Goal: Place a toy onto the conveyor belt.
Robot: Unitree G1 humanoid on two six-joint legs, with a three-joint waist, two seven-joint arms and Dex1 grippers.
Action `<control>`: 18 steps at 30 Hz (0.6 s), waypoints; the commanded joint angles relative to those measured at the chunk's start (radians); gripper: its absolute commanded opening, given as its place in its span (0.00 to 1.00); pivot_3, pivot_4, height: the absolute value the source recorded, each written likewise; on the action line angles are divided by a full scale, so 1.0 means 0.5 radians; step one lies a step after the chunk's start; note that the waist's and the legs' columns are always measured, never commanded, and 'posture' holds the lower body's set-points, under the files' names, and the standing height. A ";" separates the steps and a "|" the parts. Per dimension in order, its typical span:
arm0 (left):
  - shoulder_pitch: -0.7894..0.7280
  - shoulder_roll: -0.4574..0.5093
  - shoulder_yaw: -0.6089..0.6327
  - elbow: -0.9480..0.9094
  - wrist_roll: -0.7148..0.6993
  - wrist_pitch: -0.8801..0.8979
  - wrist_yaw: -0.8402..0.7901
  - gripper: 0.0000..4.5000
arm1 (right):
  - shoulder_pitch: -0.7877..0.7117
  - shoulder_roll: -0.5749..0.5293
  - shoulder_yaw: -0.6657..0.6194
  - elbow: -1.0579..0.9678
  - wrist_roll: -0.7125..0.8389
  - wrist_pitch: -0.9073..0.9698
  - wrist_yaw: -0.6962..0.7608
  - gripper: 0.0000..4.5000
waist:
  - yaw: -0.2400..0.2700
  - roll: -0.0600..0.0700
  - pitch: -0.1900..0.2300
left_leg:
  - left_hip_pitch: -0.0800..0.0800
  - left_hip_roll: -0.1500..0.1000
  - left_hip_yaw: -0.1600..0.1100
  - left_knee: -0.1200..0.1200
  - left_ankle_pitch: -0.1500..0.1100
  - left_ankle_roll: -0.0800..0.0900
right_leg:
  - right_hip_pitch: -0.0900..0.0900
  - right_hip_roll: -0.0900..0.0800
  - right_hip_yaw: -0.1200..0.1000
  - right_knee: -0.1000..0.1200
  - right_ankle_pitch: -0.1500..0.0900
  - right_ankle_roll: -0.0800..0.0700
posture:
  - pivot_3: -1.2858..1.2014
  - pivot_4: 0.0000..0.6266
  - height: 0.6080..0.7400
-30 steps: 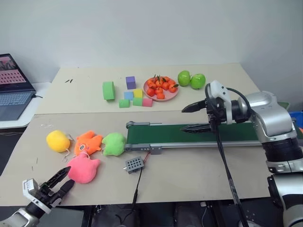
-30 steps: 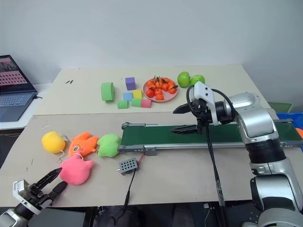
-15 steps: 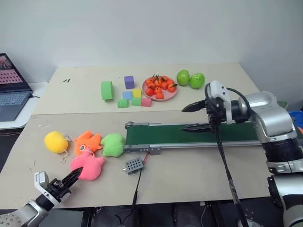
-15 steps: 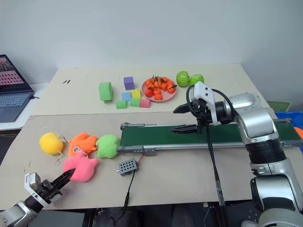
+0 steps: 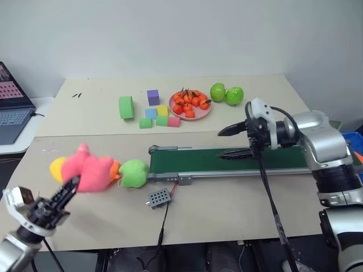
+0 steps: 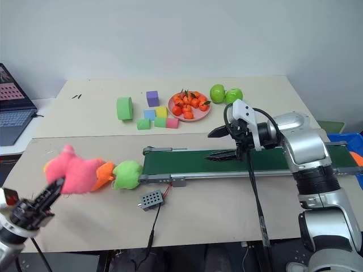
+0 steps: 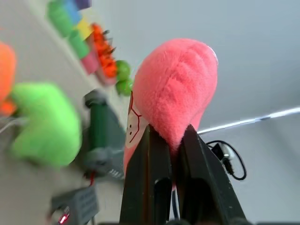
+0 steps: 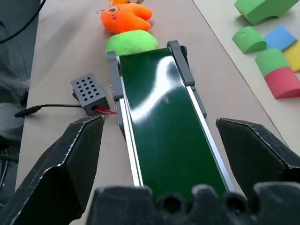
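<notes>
The pink plush toy (image 5: pixel 86 171) hangs in the air above the table's left end, in front of the other plush toys. My left gripper (image 5: pixel 70 187) is shut on its lower edge; the left wrist view shows both fingers (image 7: pixel 150 161) pinching the toy (image 7: pixel 174 91). The dark-green conveyor belt (image 5: pixel 238 161) in its grey frame runs from the table's middle to the right. My right gripper (image 5: pixel 220 143) hovers open over the belt (image 8: pixel 159 117) with nothing between its fingers (image 8: pixel 70 159).
A yellow plush (image 5: pixel 56 168), an orange plush (image 8: pixel 125 18) and a lime-green plush (image 5: pixel 134 173) lie at the belt's left end. A wired grey box (image 5: pixel 159 198) sits in front. Foam blocks (image 5: pixel 153 113), a plate of oranges (image 5: pixel 190 105), green apples (image 5: pixel 227 94) and a laptop (image 5: pixel 10 113) stand behind.
My left gripper closed on the pink toy's edge and lifted it off the table, up and slightly to the left. The right arm stayed where it was.
</notes>
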 commanded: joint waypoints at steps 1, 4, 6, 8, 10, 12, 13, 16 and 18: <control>-0.350 0.184 -0.128 -0.450 0.196 -0.365 0.146 0.02 | -0.076 0.013 -0.007 0.022 -0.012 -0.069 0.033 1.00 | 0.010 -0.003 0.002 | 0.000 -0.001 0.000 0.000 0.002 -0.003 | 0.000 0.000 0.000 0.000 0.000 0.000 | 0.52 0.24 1.00; -0.656 0.304 -0.388 -0.612 0.512 -0.531 0.260 0.02 | -0.088 0.021 -0.002 0.040 -0.017 -0.078 0.040 1.00 | 0.024 -0.009 0.004 | -0.002 -0.003 -0.001 0.001 0.004 -0.006 | 0.003 0.000 -0.002 -0.002 0.000 0.000 | 0.52 0.24 1.00; -0.831 0.345 -0.570 -0.632 0.811 -0.666 0.308 0.02 | -0.093 0.024 -0.006 0.051 -0.022 -0.085 0.041 1.00 | 0.014 -0.007 0.003 | -0.001 -0.004 0.002 0.000 0.003 -0.005 | 0.004 0.000 0.001 -0.002 0.001 0.000 | 0.52 0.24 1.00; -0.956 0.448 -0.803 -0.683 1.205 -0.839 0.202 0.02 | -0.091 0.020 -0.013 0.058 -0.024 -0.091 0.041 1.00 | -0.003 -0.008 0.003 | -0.002 -0.004 0.003 -0.002 0.002 -0.004 | 0.003 0.000 0.001 -0.001 0.001 0.001 | 0.52 0.24 1.00; -1.026 0.554 -1.029 -0.708 1.532 -0.978 0.091 0.02 | -0.081 0.008 -0.022 0.060 -0.025 -0.095 0.038 1.00 | -0.021 -0.008 0.004 | -0.005 -0.004 0.005 -0.004 0.003 -0.004 | -0.001 0.001 0.001 -0.002 0.001 0.001 | 0.52 0.24 1.00; -1.050 0.680 -1.330 -0.721 1.990 -1.208 -0.009 0.02 | -0.068 -0.008 -0.035 0.061 -0.025 -0.097 0.030 1.00 | -0.027 -0.008 0.004 | -0.006 -0.003 0.007 -0.006 0.002 -0.003 | -0.003 0.002 0.001 -0.003 0.001 0.001 | 0.52 0.24 1.00; -1.048 0.735 -1.475 -0.716 2.223 -1.341 -0.044 0.02 | -0.061 -0.014 -0.040 0.059 -0.025 -0.098 0.025 1.00 | -0.026 -0.007 0.005 | -0.007 -0.003 0.008 -0.007 0.002 -0.002 | -0.003 0.002 0.000 -0.005 0.001 0.001 | 0.52 0.24 1.00; -1.013 0.809 -1.798 -0.671 2.867 -1.887 -0.130 0.02 | -0.036 -0.031 -0.055 0.042 -0.018 -0.092 0.008 1.00 | -0.020 -0.007 0.005 | -0.007 -0.003 0.017 -0.009 0.001 -0.001 | -0.002 0.002 0.000 -0.009 0.001 0.001 | 0.52 0.24 1.00; -1.003 0.826 -1.911 -0.590 3.219 -2.206 -0.098 0.02 | -0.017 -0.042 -0.066 0.022 -0.013 -0.086 -0.003 1.00 | -0.010 -0.007 0.005 | -0.008 -0.002 0.022 -0.009 0.000 0.000 | -0.003 0.002 0.000 -0.011 0.002 0.002 | 0.52 0.24 1.00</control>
